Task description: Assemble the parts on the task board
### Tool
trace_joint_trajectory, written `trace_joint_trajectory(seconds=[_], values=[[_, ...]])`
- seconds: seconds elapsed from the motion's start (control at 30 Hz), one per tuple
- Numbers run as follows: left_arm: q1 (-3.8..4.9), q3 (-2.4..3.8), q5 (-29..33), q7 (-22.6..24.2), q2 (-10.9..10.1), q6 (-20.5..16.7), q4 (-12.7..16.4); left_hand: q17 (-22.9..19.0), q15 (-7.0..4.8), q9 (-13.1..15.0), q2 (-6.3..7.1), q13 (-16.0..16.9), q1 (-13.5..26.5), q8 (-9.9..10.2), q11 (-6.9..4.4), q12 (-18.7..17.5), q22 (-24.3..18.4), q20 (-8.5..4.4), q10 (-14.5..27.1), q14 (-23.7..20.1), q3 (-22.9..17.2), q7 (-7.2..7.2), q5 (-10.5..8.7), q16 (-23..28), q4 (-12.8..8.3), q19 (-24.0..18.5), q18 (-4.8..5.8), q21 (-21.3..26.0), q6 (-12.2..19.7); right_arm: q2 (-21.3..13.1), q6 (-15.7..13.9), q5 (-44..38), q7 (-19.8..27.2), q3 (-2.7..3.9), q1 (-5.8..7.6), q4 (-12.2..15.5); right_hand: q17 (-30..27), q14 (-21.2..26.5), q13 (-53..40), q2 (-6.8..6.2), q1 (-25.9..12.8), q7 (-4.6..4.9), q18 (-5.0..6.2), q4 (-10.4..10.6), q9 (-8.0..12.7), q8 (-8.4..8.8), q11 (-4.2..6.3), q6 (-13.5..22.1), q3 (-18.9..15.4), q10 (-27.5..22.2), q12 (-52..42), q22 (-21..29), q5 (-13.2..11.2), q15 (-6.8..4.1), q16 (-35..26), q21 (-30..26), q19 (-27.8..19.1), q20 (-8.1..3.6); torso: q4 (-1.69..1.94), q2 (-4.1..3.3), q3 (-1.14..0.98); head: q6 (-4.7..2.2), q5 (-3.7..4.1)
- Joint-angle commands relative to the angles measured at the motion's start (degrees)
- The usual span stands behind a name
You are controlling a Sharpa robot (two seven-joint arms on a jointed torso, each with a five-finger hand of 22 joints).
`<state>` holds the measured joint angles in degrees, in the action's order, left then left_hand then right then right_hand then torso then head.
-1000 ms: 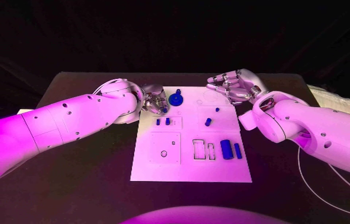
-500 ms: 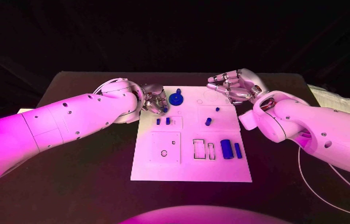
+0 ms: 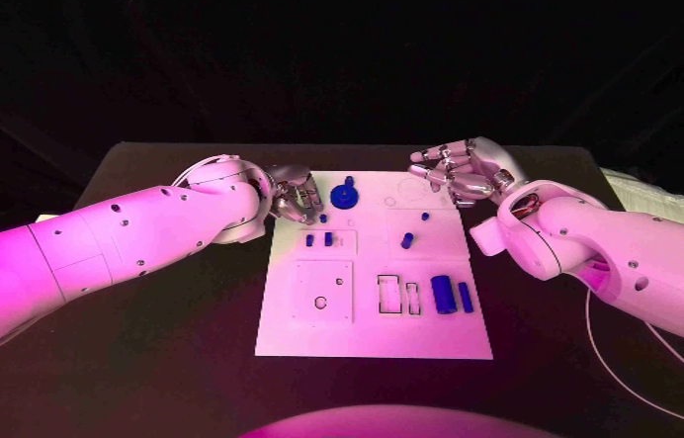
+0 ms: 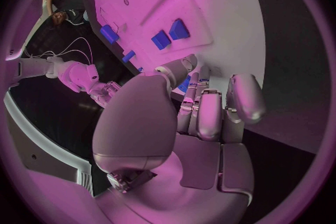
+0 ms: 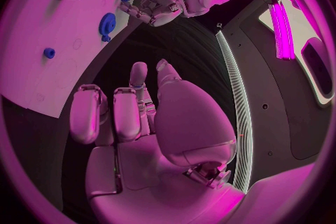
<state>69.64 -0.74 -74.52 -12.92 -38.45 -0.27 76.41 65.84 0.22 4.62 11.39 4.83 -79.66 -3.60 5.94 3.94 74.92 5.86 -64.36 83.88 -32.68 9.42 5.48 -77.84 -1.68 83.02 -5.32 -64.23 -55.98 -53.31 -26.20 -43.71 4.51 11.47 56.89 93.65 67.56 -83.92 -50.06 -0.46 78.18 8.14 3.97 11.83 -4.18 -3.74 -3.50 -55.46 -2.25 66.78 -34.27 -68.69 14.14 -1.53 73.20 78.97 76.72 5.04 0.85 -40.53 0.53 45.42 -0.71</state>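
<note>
I see my left arm (image 3: 128, 240) reaching in from the near left toward the far middle, its hand (image 3: 293, 193) tipped down with fingers curled close together; it holds nothing, though a small blue piece stands beside it. My right arm (image 3: 592, 245) comes in from the near right, its hand (image 3: 459, 169) raised at the far right, palm down, fingers loosely curled and holding nothing.
</note>
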Motion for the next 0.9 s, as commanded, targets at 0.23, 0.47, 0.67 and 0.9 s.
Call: trace_joint_trajectory(seconds=[0.23,0.47,0.67,0.9], values=[[0.13,0.37,14.77,8.06,-3.62,-10.72,1.9,0.03,0.53,-0.13,-0.16,-0.18,-0.96,-0.86,0.06,0.05,2.83,0.39,0.21,1.4,-1.69,0.16,0.23,0.01,-0.83,-0.22,0.13,1.03,-1.8,-0.76,4.74,-14.58,-4.92,0.01,0.12,-2.25,-3.69,-1.12,17.27,-1.01,7.43,0.8,1.26,-3.08,-0.19,-0.53,-0.38,-3.03,5.43,-3.48,17.01,2.11,-1.26,0.96,-3.54,-1.62,-0.72,0.17,0.01,0.09,0.04,-0.71,-0.05],[0.23,0.43,32.04,16.12,-7.05,-15.79,4.19,-3.81,0.46,-0.17,-0.45,0.02,-0.54,-1.51,-0.09,1.17,0.55,0.4,-1.96,0.04,-2.53,0.44,0.35,2.05,-1.0,-1.99,-0.87,6.36,-3.39,-1.65,10.28,-31.71,-12.23,0.03,1.25,-1.85,-4.23,-1.35,28.34,-3.88,8.03,0.4,1.28,-3.34,-0.24,-0.75,-0.77,-5.9,10.15,-1.76,25.72,2.39,-1.05,1.14,-4.07,-1.92,-0.51,0.64,0.07,0.05,0.13,-1.36,0.21],[0.19,-0.16,58.43,24.84,-9.83,-16.63,8.28,-16.86,0.54,-0.5,-1.26,-0.09,1.77,-1.84,-0.09,2.11,-6.32,0.64,-1.8,-6.05,-0.16,0.39,0.22,10.27,0.58,-8.39,-3.34,21.61,-4.09,-1.82,14.5,-47.66,-18.73,0.03,2.16,-0.4,-4.68,-1.38,32.66,-5.55,7.81,-0.81,1.26,-2.77,-0.3,-0.82,-0.34,-7.65,12.63,-0.6,27.79,2.4,-3.75,0.76,-4.4,-1.99,-0.3,0.5,-0.05,-0.05,0.11,-2.08,1.55],[0.04,-0.69,77.84,31.44,-12.63,-14.67,13.07,-24.99,0.45,-0.58,-2.45,0.43,2.97,-2.21,-0.5,4.63,-11.67,0.68,-2.47,-10.22,3.44,0.09,0.13,15.38,1.81,-12.61,-4.81,32.07,-4.16,-0.49,18.65,-60.35,-23.7,-0.2,2.41,-0.12,-5.86,-1.26,37.14,-7.66,7.33,-1.73,1.36,-1.52,-0.1,-0.17,0.03,-8.32,16.42,-0.68,29.6,3.03,-6.76,0.35,-5.39,-2.53,-0.45,0.12,0.13,-0.08,0.15,-2.47,2.9]])
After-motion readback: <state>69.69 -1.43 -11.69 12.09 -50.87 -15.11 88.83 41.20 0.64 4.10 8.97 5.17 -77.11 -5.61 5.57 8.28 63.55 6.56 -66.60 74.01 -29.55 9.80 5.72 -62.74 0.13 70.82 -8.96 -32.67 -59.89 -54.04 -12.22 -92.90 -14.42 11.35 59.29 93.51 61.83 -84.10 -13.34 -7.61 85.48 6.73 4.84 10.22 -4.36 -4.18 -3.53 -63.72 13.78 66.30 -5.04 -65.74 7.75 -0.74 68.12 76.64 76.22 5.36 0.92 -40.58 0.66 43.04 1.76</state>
